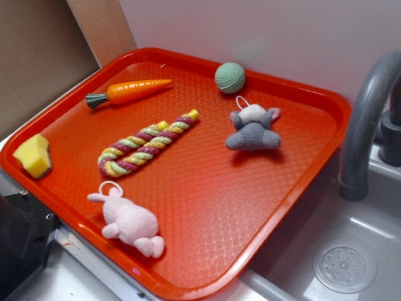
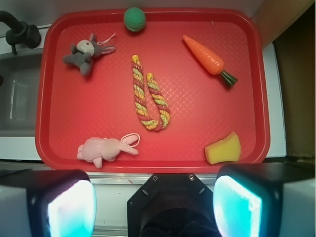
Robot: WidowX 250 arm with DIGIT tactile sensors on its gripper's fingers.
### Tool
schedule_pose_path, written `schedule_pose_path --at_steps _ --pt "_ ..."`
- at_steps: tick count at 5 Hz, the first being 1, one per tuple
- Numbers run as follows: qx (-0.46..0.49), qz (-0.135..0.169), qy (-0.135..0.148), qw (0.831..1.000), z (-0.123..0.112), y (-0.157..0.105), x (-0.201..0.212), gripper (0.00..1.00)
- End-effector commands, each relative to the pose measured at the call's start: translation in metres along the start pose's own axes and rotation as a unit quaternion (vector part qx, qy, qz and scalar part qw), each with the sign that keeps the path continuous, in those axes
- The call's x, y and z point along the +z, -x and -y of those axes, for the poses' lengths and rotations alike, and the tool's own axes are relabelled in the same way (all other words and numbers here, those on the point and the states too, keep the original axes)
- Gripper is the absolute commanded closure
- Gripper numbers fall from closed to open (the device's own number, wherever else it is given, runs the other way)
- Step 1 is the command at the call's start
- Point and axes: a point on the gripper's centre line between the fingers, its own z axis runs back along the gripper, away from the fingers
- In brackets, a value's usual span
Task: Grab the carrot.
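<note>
The carrot lies flat in the far left corner of the red tray, orange with a dark green stem, tip pointing right. From the wrist camera the carrot appears at the upper right of the tray, stem toward the lower right. My gripper hangs high over the tray's near edge, well away from the carrot. It is open, its two pale pads spread wide with nothing between them. The exterior view does not clearly show the gripper.
On the tray are a braided rope toy, a green ball, a grey plush, a pink plush bunny and a yellow wedge. A grey faucet and sink stand to the right.
</note>
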Motion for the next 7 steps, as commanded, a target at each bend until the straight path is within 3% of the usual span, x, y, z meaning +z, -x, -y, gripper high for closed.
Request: schedule_pose_path --at_steps 1,2,4,5,7 --pt "0.000 0.000 0.000 1.000 0.000 0.000 0.000 0.00" --pt "-0.128 0.034 -0.027 0.991 -0.021 -0.042 0.000 0.00" --pt "-0.246 -0.006 -0.107 0.963 -0.060 -0.106 -0.041 0.00" --pt "-0.288 -0.026 -0.096 0.952 -0.089 -0.122 -0.085 0.00" --pt "-0.321 -0.064 -0.080 0.941 -0.110 -0.137 -0.166 0.00"
